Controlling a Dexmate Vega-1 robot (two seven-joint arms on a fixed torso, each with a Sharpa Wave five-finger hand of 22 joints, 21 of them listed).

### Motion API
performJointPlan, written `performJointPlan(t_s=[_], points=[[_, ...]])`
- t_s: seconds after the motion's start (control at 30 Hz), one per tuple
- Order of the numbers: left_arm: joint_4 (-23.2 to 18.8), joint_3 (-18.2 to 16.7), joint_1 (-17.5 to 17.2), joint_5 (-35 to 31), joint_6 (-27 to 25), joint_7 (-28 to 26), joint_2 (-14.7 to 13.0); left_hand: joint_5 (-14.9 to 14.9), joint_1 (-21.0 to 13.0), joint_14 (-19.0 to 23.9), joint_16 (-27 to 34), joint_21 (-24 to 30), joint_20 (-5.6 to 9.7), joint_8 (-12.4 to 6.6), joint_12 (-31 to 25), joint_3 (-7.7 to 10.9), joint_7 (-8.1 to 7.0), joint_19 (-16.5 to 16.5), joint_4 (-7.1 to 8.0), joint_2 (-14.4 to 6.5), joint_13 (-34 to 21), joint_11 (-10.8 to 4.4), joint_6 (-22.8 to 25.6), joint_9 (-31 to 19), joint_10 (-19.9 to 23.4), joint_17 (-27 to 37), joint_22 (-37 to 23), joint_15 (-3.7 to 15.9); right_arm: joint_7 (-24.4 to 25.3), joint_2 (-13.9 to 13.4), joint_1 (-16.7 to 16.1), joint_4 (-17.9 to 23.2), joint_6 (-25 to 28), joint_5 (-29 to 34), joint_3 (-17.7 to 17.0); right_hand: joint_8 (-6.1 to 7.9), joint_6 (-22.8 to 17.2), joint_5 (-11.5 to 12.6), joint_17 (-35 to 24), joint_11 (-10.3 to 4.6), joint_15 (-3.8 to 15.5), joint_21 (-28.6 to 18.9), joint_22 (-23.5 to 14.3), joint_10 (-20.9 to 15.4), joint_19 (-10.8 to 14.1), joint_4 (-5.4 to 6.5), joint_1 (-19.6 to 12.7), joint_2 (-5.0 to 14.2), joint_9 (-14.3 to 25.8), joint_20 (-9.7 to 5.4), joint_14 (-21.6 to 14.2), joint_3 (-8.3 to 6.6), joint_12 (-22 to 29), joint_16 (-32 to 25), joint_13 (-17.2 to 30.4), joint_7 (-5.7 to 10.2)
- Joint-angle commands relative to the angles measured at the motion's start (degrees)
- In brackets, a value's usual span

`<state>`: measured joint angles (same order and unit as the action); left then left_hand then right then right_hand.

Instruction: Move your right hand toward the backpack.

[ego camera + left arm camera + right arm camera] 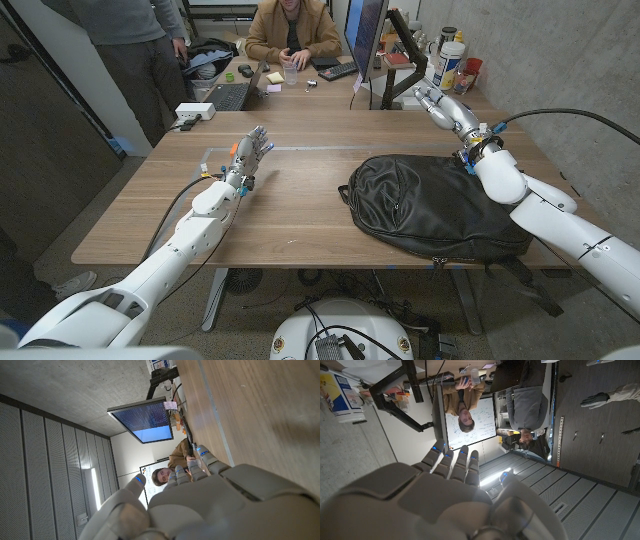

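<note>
A black backpack (432,204) lies flat on the wooden table (300,215) at the right, near the front edge. My right hand (444,107) is raised beyond the backpack's far right corner, fingers stretched out toward the back of the table, holding nothing. The right hand (450,495) has its fingers straight and apart in its wrist view. My left hand (251,154) hovers over the table's left middle, fingers spread and empty, well apart from the backpack. The left hand (200,500) fills the lower part of its wrist view.
A monitor on an arm (365,40) stands at the back right, with bottles and cans (450,62) beside it. A laptop (228,95), a white box (195,111) and a keyboard (338,71) sit at the far edge. One person sits and another stands behind the table.
</note>
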<state>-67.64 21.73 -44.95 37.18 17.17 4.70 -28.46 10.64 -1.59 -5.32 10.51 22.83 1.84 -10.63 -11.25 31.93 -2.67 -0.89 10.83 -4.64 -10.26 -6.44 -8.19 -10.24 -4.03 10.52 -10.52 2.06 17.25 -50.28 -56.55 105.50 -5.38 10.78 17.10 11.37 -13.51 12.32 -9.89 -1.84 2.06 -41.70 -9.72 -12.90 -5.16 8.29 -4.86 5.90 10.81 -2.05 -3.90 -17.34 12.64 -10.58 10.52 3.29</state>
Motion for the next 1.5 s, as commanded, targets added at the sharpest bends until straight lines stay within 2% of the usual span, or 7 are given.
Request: performJointPlan(t_s=[0.03,0.83,1.5], points=[[0.2,-0.1,0.1,0.1,0.0,0.0,0.0,-0.2,0.6,-0.4,0.3,-0.1,2.03,-0.12,-0.2,0.45,-0.25,-0.4,-0.01,-5.3,-0.3,-0.07,0.2,-0.2,0.4,0.3,-0.2,3.45,0.2,-0.8,0.2,0.3,0.5,1.7,0.4,-0.1,-0.4,0.1,0.0,-0.18,1.87,0.2,-0.3,-0.3,0.3,-0.01,-0.2,2.03,0.1,-3.4,-0.4,-0.41,0.0,0.0,0.1,0.39],[0.6,0.1,0.3,0.1,0.0,0.2,0.2,-0.2,0.6,-0.4,0.3,-0.2,2.03,-0.12,-0.1,0.48,-0.26,-0.4,-0.01,-5.3,-0.3,-0.13,0.2,-0.2,0.4,0.3,-0.2,3.5,-0.4,-2.9,-0.3,3.6,4.8,7.2,1.5,-0.11,-0.5,0.0,0.0,-0.5,2.06,0.8,-0.3,-0.6,0.5,-0.23,-0.4,1.96,0.1,-3.47,-0.8,-0.71,0.0,0.0,0.1,0.56],[0.2,-0.1,-0.1,0.1,0.1,0.0,0.1,-0.2,0.6,-0.4,0.3,-0.3,2.07,-0.12,-0.2,0.46,-0.31,-0.5,-0.01,-5.3,-0.3,-0.17,0.2,-0.2,0.4,0.3,-0.2,3.52,-1.5,-3.7,-0.1,5.8,8.2,10.2,2.6,-0.28,-0.1,-0.1,0.1,-0.28,1.84,1.4,-0.3,-0.7,1.1,-0.66,-0.8,1.37,0.1,-3.31,-1.5,-0.86,0.0,0.0,0.2,1.01]])
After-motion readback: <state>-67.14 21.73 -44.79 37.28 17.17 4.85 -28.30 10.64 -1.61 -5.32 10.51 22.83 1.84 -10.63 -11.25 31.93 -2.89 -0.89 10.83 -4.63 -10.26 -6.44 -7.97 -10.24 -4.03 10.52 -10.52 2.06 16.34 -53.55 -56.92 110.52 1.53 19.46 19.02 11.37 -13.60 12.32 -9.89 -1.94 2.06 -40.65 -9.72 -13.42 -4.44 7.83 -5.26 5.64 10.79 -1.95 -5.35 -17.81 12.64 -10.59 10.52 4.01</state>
